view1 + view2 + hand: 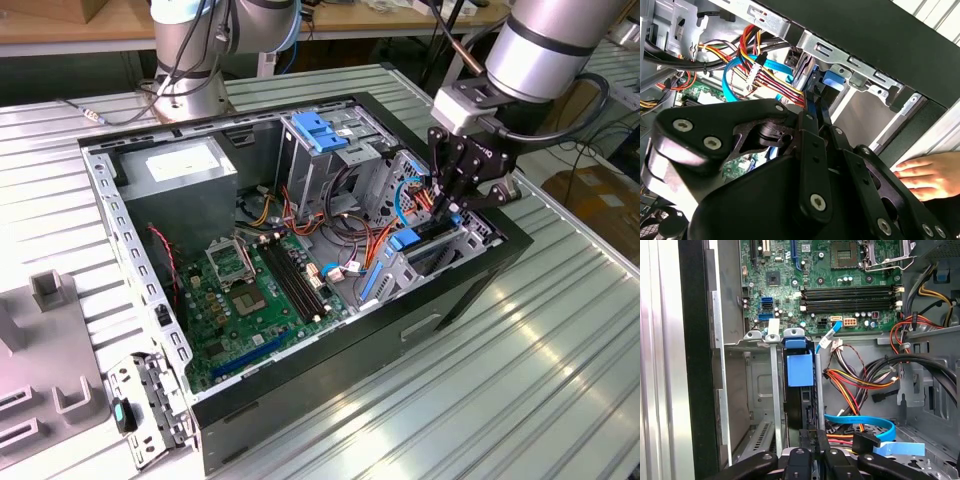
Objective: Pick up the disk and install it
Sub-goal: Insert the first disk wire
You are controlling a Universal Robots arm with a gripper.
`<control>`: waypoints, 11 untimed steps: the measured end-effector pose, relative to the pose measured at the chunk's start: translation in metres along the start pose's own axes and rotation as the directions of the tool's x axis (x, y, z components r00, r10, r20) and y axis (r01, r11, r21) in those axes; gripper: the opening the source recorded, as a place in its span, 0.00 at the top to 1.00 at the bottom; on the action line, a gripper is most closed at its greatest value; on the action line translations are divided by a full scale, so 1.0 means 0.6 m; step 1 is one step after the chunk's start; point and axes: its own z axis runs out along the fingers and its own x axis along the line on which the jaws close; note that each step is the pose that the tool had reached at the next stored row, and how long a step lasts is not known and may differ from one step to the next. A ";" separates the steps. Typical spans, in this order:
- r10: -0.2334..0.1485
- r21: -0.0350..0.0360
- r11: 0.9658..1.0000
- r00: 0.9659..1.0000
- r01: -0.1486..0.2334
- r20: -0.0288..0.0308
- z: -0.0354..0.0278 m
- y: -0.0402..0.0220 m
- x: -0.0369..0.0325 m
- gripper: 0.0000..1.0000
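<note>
Gripper (814, 440) is right at the disk (799, 390) (standing on edge) in its bay.

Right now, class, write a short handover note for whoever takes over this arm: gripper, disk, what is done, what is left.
Gripper: down inside the computer case, right at the disk; grip cannot be judged.
Disk: standing on edge in the metal bay, beside the cables.
Done: disk picked up and brought into the bay.
Left: full seating not confirmed.
Note: a person's hand rests beside the case.

Disk (799, 371) in drive cage (760, 390) (upright)
</note>
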 end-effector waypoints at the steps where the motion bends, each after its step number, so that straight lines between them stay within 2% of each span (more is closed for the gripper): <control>1: 0.000 0.000 1.000 1.000 0.000 0.001 0.000 0.000 0.001 0.84; 5: 0.000 0.000 1.000 1.000 0.000 0.004 0.002 0.001 0.004 0.84; 8: 0.000 -0.001 1.000 1.000 0.000 0.006 0.007 0.001 0.007 0.84; 11: 0.000 -0.001 1.000 1.000 0.000 0.006 0.007 0.001 0.007 0.84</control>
